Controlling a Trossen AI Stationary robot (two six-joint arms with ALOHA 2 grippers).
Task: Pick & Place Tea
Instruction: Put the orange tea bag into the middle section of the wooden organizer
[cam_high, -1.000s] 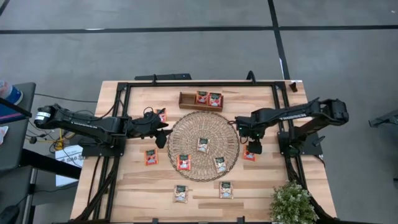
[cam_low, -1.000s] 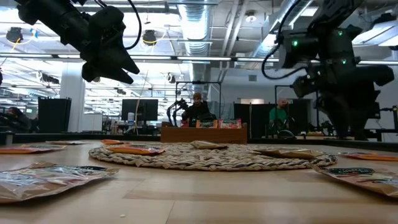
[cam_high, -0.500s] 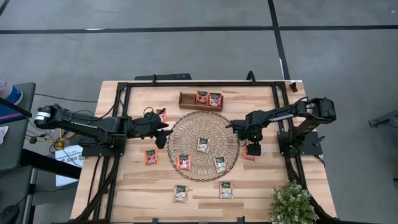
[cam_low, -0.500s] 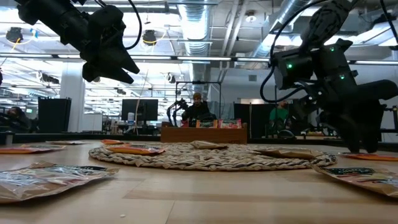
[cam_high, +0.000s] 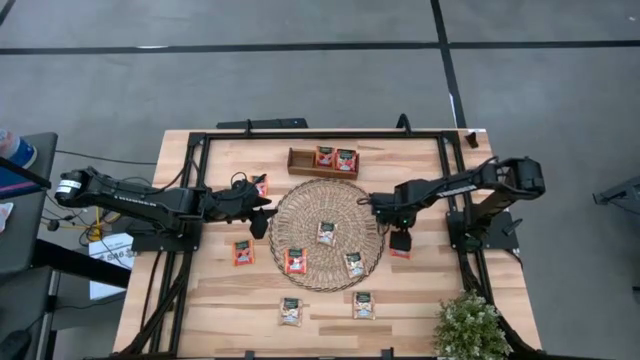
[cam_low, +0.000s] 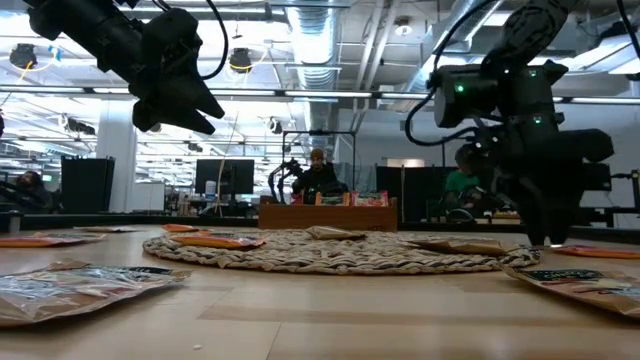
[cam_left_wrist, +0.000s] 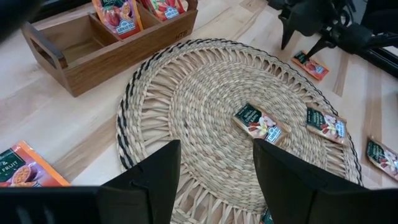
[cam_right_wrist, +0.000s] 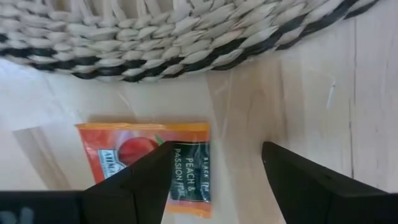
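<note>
Small flat tea sachets lie about. Three lie on the round woven mat (cam_high: 327, 233), and others lie on the bare wood (cam_high: 291, 311). Two stand in the brown divided tray (cam_high: 300, 160). My right gripper (cam_high: 400, 238) is open and points down just right of the mat, low over a red-orange sachet (cam_right_wrist: 149, 165). That sachet lies flat on the table, partly under one finger. My left gripper (cam_high: 258, 212) is open and empty. It hovers above the mat's left edge (cam_left_wrist: 130, 124). My right gripper comes from above, pointing down, with its open fingers (cam_right_wrist: 134, 186) over the red-orange sachet's end (cam_right_wrist: 186, 168). I cannot tell whether a fingertip touches the sachet. The sachet lies flat on the table.
A potted plant (cam_high: 470, 325) stands at the near right corner. A black frame (cam_high: 320, 133) runs around the table's edges. Two sachets (cam_high: 363, 305) lie near the front edge and two lie left of the mat. People sit in the room behind (cam_low: 318, 170).
My right gripper has come down toward the red-orange sachet beside the mat. It has shifted a little toward the table's left and tipped from slanting to pointing straight down. The sachets have stayed where they were.
</note>
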